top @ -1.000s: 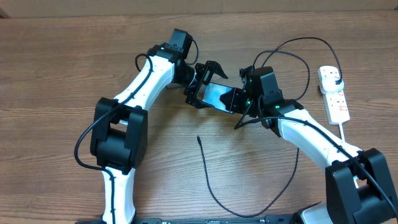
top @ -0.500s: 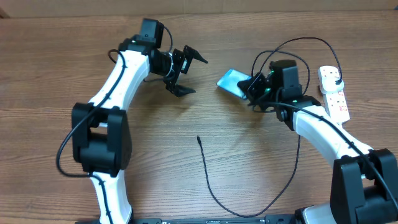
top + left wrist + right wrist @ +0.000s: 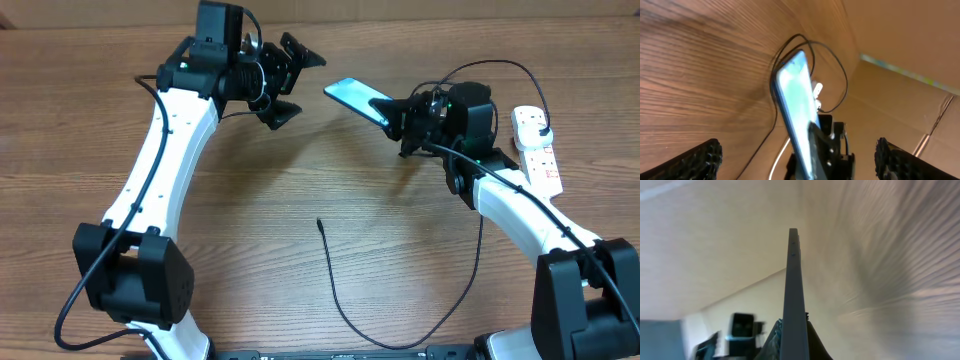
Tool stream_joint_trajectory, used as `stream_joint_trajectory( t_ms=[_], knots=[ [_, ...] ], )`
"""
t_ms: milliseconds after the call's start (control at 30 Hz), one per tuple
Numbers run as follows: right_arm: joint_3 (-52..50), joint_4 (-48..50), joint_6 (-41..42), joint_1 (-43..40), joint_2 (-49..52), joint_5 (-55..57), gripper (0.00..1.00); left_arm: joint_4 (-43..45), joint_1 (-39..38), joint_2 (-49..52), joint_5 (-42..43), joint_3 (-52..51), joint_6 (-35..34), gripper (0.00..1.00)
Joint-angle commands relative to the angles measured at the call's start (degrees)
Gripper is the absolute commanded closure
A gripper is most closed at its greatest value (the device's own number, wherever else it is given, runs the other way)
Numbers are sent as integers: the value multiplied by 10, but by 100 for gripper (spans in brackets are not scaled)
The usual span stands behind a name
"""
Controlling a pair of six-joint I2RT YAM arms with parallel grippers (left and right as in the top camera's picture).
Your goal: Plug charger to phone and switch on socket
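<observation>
My right gripper (image 3: 398,112) is shut on the phone (image 3: 354,96), holding it tilted above the table with its light-blue screen showing. In the right wrist view the phone (image 3: 794,295) stands edge-on between the jaws. In the left wrist view the phone (image 3: 797,102) shows with its glowing screen. My left gripper (image 3: 290,82) is open and empty, left of the phone and apart from it. The charger cable's connector tip (image 3: 319,223) lies loose on the table in front, and the cable (image 3: 345,315) loops back to its plug (image 3: 541,129) in the white socket strip (image 3: 537,150) at the right.
The wooden table (image 3: 80,120) has a cardboard wall along its back edge (image 3: 400,10). The socket's thick white lead (image 3: 553,215) runs toward the front right beside my right arm.
My right gripper has lifted the phone higher and toward the back of the table. My left gripper stayed open and drew back to the upper left.
</observation>
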Motion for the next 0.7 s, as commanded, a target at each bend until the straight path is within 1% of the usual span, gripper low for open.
stream_joint_trajectory(
  t_ms=[0, 100, 133, 200, 233, 500, 667],
  knots=[
    [13, 53, 109, 7, -6, -38, 96, 1, -2, -9, -12, 9, 11, 0],
    [13, 99, 140, 15, -6, -41, 96, 1, -2, -9, -12, 9, 5, 0],
    [13, 120, 140, 20, -6, -41, 96, 1, -4, -9, -12, 9, -10, 0],
    [13, 129, 142, 27, -6, -41, 96, 4, -9, -9, -14, 9, -23, 0],
    [13, 131, 157, 34, -6, -41, 96, 10, -13, -9, -20, 9, -28, 0],
    [13, 163, 198, 61, -6, -39, 96, 46, -47, -9, -70, 9, -33, 0],
    [13, 172, 202, 62, -6, -41, 96, 45, -55, -8, -93, 9, -44, 0]
  ],
)
